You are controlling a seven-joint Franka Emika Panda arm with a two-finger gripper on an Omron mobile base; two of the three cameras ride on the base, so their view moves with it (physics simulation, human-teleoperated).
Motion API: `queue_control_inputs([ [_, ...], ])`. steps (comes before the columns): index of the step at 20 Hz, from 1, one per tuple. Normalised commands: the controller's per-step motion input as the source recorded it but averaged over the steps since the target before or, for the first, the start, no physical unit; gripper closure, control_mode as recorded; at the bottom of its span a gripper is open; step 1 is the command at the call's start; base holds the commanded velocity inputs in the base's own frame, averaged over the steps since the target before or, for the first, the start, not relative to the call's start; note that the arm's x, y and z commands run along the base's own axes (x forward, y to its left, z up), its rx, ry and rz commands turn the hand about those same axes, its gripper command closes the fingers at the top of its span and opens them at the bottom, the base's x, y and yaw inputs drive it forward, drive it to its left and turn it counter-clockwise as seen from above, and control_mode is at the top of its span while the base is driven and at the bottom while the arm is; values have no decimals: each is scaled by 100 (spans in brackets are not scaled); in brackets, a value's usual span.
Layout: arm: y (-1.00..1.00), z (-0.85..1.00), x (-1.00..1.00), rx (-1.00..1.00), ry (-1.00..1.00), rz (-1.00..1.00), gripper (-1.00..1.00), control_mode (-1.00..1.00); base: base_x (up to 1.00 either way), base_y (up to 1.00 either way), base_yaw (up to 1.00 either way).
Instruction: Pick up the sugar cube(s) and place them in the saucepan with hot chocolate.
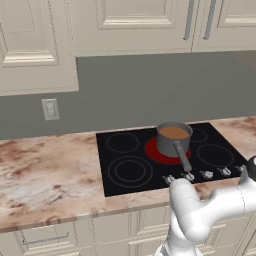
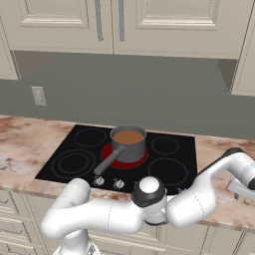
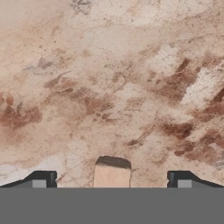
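A sugar cube (image 3: 112,173) lies on the marbled table (image 3: 109,87), between the spread-apart fingers of the end effector (image 3: 111,180).

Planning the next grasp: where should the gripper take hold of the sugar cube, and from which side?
Grip the sugar cube across its two flat opposite side faces, coming straight down from above. It lies on the counter between the open gripper tips, sides free.
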Motion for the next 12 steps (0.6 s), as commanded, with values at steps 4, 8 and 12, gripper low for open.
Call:
queue_control_inputs([
  [4,0,-12,20,1,-6,0,-100,-100,0,0,0],
  [8,0,-18,19,0,-7,0,-100,-100,0,0,0],
  [12,0,-20,1,0,-1,0,-100,-100,0,0,0],
])
